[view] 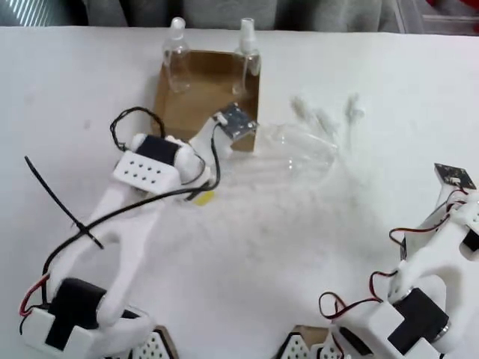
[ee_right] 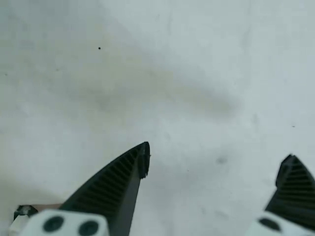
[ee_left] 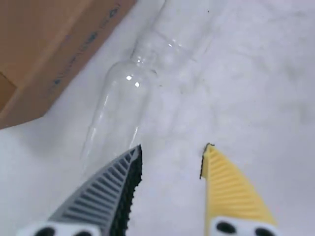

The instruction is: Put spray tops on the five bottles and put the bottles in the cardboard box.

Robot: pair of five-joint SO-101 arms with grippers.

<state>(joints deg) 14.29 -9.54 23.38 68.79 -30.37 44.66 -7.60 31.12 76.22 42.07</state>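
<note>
The box [view: 202,101] was plain brown cardboard and the table [view: 284,254] white, faintly smudged with grey. The bottles [view: 177,71] were clear and colourless, and the spray tops [view: 323,116] were white. The left gripper [ee_left: 171,157] had one grey ribbed finger [ee_left: 106,191] edged in black and one yellow ribbed finger [ee_left: 227,189]. The right gripper [ee_right: 216,157] was ribbed black. The arms [view: 123,217] were white, with black motors [view: 75,303] and red and black wires [view: 419,230].

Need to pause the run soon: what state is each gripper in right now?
Left gripper: open, holding nothing, by a lying clear bottle.
Right gripper: open, holding nothing, above the table.
</note>
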